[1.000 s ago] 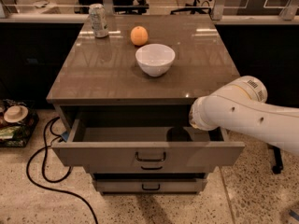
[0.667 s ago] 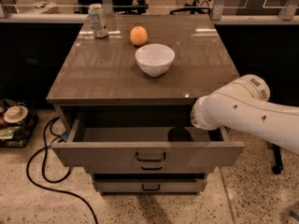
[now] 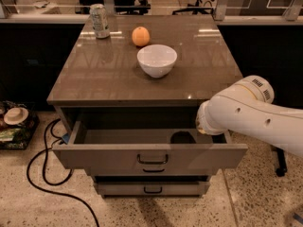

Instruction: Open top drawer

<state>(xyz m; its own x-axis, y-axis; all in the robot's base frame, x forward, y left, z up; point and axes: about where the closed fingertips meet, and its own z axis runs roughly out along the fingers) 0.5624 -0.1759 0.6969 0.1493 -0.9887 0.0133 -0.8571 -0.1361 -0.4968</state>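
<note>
The top drawer of the grey-beige cabinet stands pulled out, with its flat front and black bar handle toward me. Its plain grey tray shows inside and looks empty. My white arm reaches in from the right over the drawer's right end. My gripper shows only as a dark shape inside the drawer, just behind the front panel and right of the handle. The rest of it is hidden behind the front panel.
On the cabinet top stand a white bowl, an orange and a drinks can. Two lower drawers sit below, the bottom one slightly open. A black cable loops on the floor at the left, next to a bin of clutter.
My arm has shifted slightly to the right. The drawer stays pulled out the same amount.
</note>
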